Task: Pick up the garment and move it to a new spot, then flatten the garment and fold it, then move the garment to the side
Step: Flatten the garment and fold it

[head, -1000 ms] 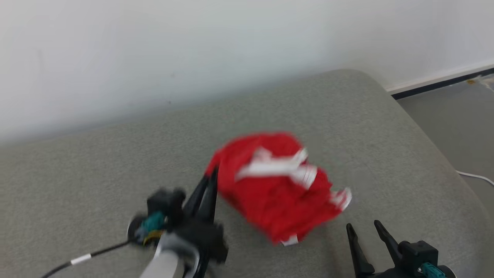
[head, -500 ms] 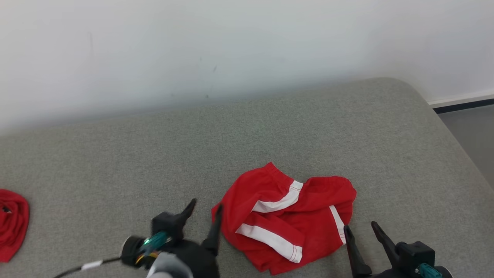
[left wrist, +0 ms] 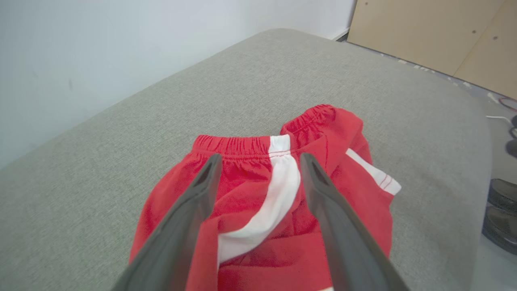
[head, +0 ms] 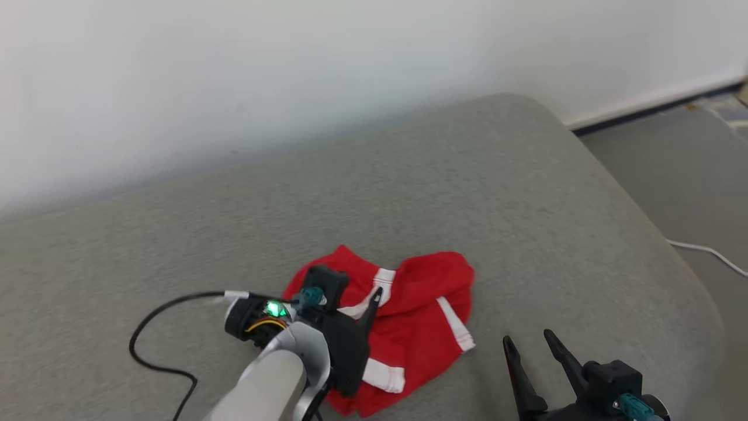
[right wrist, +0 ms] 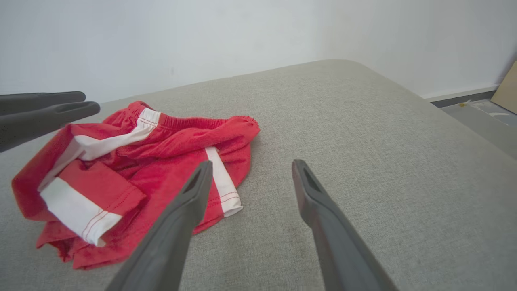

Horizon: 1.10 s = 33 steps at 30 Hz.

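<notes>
White wall (head: 292,70) is seen behind a padded grey fabric surface (head: 467,175), on which a crumpled pair of red shorts with white side stripes (head: 426,304) is laid. The left hand (left wrist: 258,161) is held over the shorts with its two dark fingers spread wide — nothing is gripped. The right hand (head: 527,338) is likewise spread open and empty — it is poised above bare fabric just beside the shorts' right edge
</notes>
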Motion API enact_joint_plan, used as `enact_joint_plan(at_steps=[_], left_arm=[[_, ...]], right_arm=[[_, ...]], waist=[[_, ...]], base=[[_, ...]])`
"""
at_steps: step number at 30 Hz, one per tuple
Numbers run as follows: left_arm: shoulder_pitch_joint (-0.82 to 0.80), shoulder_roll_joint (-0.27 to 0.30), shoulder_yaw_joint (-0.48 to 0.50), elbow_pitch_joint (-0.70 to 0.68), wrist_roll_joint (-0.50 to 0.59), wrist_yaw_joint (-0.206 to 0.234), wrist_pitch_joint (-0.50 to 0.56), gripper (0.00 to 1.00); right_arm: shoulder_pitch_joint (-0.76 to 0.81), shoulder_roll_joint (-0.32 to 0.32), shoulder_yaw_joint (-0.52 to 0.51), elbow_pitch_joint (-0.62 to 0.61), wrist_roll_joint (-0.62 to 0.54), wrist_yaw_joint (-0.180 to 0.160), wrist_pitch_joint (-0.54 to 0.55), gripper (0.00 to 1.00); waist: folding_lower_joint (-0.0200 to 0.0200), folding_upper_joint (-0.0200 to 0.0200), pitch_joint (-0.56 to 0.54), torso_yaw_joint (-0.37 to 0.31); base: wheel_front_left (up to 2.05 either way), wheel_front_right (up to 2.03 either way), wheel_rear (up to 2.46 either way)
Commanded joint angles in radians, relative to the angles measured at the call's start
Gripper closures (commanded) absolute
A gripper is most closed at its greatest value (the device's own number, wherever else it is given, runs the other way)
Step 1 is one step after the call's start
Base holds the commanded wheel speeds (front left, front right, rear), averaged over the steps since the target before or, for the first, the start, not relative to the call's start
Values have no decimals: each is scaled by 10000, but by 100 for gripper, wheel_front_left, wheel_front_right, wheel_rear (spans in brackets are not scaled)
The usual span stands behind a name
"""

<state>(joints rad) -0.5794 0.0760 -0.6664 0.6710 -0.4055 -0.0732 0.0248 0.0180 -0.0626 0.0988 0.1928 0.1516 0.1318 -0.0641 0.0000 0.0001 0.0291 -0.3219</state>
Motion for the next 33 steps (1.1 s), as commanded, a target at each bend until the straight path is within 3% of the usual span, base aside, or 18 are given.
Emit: enact_joint_plan(at_steps=[1,6,14,15,16,20,26,31,32,33], left_arm=[[-344,-9,11,397,137,160,151,0],[-887,21,101,1421,207,746,602,0],[-1220,9,132,2125,18,652,681,3],[-1275,9,101,2178,61,663,638,61],[-1307,-4,76,2223,90,635,589,100],[-1429,-50,-1,2386,40,467,304,100],[-1888,-187,-33,1974,4,439,-973,100],[-2099,-224,-536,2254,-15,180,-267,98],[-2202,-234,-676,2299,67,111,-74,53],[-2290,-234,-763,2384,114,116,100,0]], right_arm=[[-194,46,4,27,87,-22,-112,0],[-299,73,-24,171,110,-22,-279,0],[-397,99,-24,360,185,-22,-497,0],[-394,100,-35,380,174,-22,-515,0],[-406,99,-33,400,157,-22,-513,0],[-479,107,-5,438,82,-22,-487,0],[-507,107,86,469,35,-22,-399,0],[-445,98,180,447,39,-22,-321,0],[-433,87,189,434,47,-22,-306,0],[-423,82,208,421,56,-22,-294,0]], waist=[[0,-1,564,-1171],[0,-1,838,-1717],[0,-1,1035,-1856],[0,-1,1040,-1839],[0,-1,1038,-1810],[0,-1,987,-1657],[0,-1,836,-1361],[0,-1,673,-1254],[0,-1,664,-1248],[0,-1,662,-1247]], base=[[0,0,0],[0,0,0],[0,0,0],[0,0,0],[0,0,0],[0,0,0],[0,0,0],[0,0,0],[0,0,0],[0,0,0]])
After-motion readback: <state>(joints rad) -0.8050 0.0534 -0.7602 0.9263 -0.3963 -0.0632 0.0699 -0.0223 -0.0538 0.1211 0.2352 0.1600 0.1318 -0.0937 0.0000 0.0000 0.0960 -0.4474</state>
